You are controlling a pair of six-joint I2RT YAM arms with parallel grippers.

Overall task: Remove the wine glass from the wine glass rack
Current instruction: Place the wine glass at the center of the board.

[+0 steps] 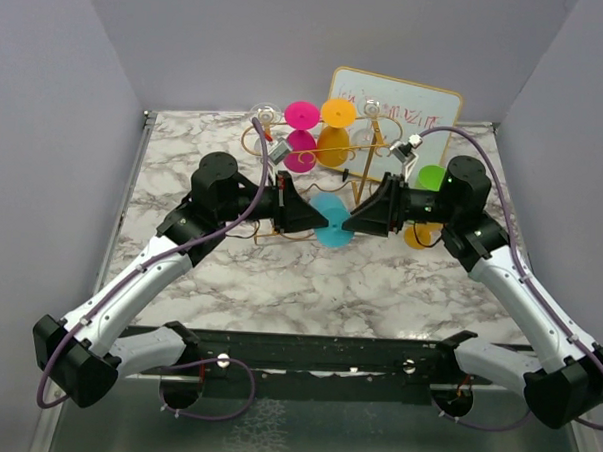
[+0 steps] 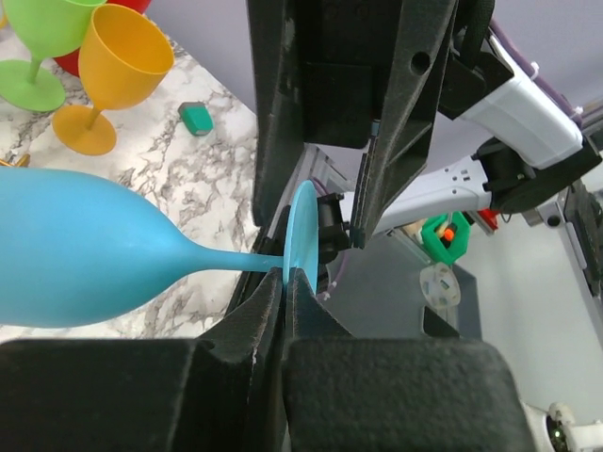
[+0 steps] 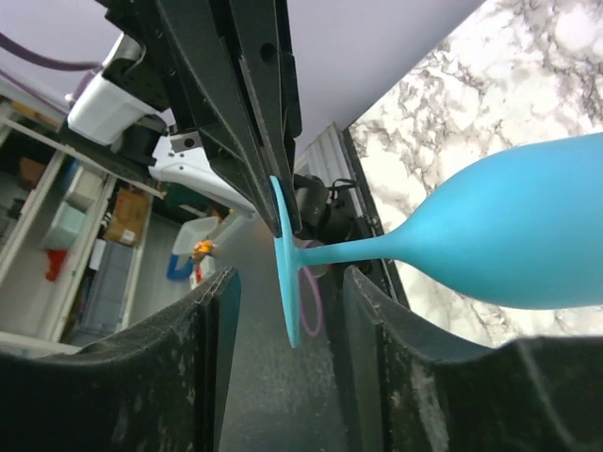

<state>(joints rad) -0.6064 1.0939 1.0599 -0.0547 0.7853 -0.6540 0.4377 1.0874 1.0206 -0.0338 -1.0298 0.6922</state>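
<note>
Blue wine glass (image 2: 85,250) held sideways by its foot, apparently free of the wire.
Its foot disc is pinched edge-on between the closed fingers of the left gripper (image 2: 285,299), with the bowl jutting to one side over the marble table (image 2: 217,160); no wire shows around the stem. The right gripper (image 3: 289,275) faces it, jaws spread either side of the foot, gripping nothing. The wine glass rack (image 1: 368,159) stands beyond both grippers, so the removal looks done, with perhaps only a handover or set-down left.
</note>
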